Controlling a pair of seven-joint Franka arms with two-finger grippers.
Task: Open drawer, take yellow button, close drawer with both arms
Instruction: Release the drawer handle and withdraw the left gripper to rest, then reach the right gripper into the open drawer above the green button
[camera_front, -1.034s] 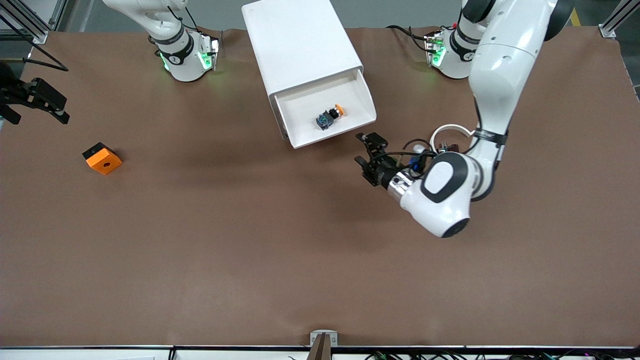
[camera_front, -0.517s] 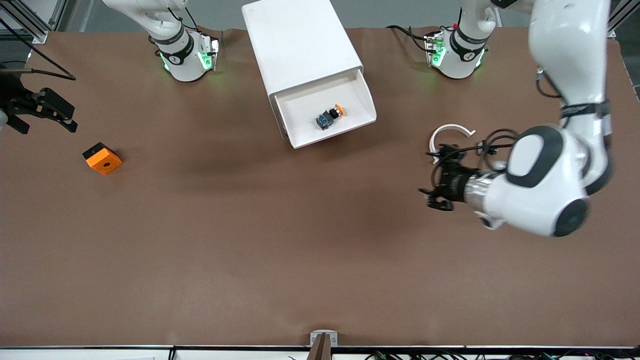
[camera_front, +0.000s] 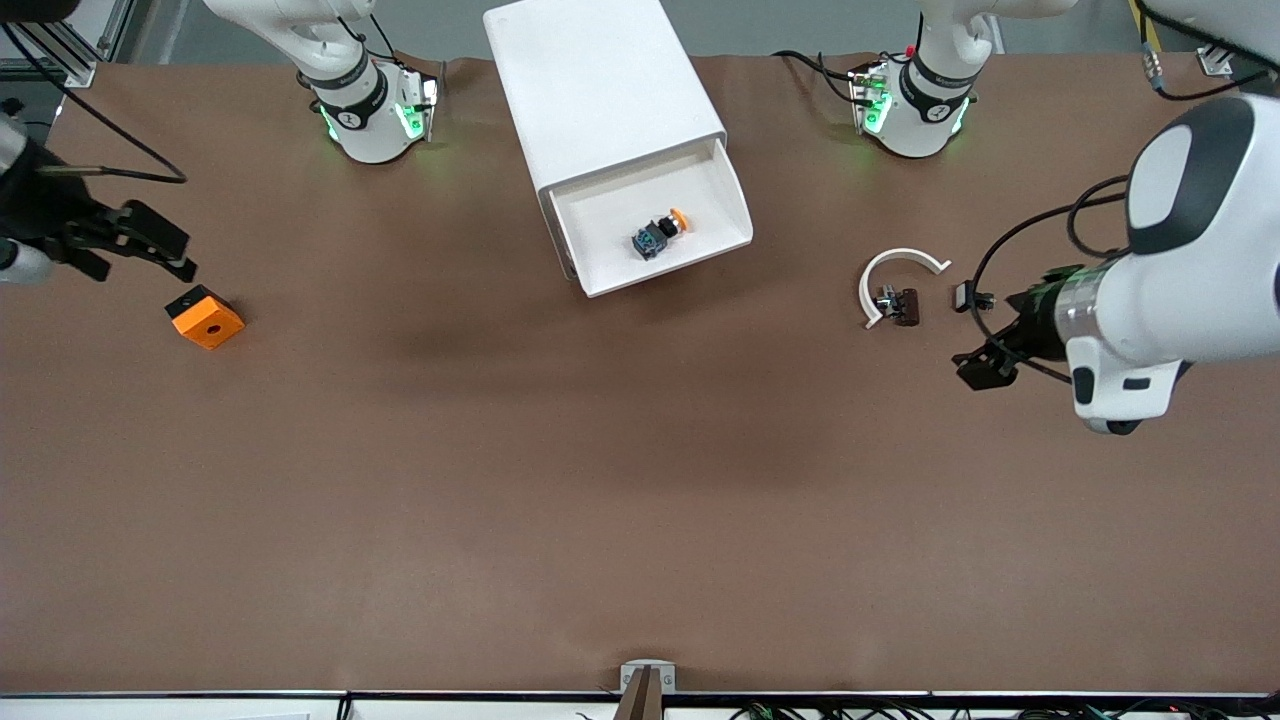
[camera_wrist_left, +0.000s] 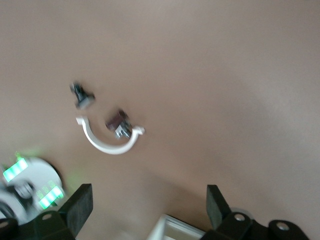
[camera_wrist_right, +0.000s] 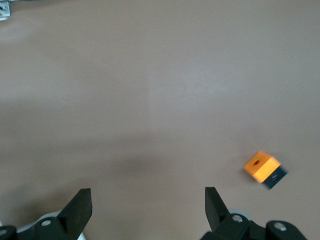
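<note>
- Front view first: brown table (camera_front: 600, 480), and the white cabinet (camera_front: 600, 85) sits at the robots' edge between the two bases.
- Its top drawer (camera_front: 735, 205) is pulled out toward the front camera — tray fully on show.
- Left gripper (camera_front: 985, 365) hangs over bare table at the left arm's end, fingers (camera_wrist_left: 80, 205) spread wide, nothing between them.
- Right gripper (camera_front: 150, 245) is up over the right arm's end, beside the orange block (camera_front: 204, 316) — jaws wide apart, empty.
- White curved piece (camera_front: 895, 265) lies on the table between drawer and left gripper, a small dark part (camera_front: 900, 305) touching it.
- The button (camera_front: 660, 233) lies on its side in the drawer, orange cap toward the left arm's end.
</note>
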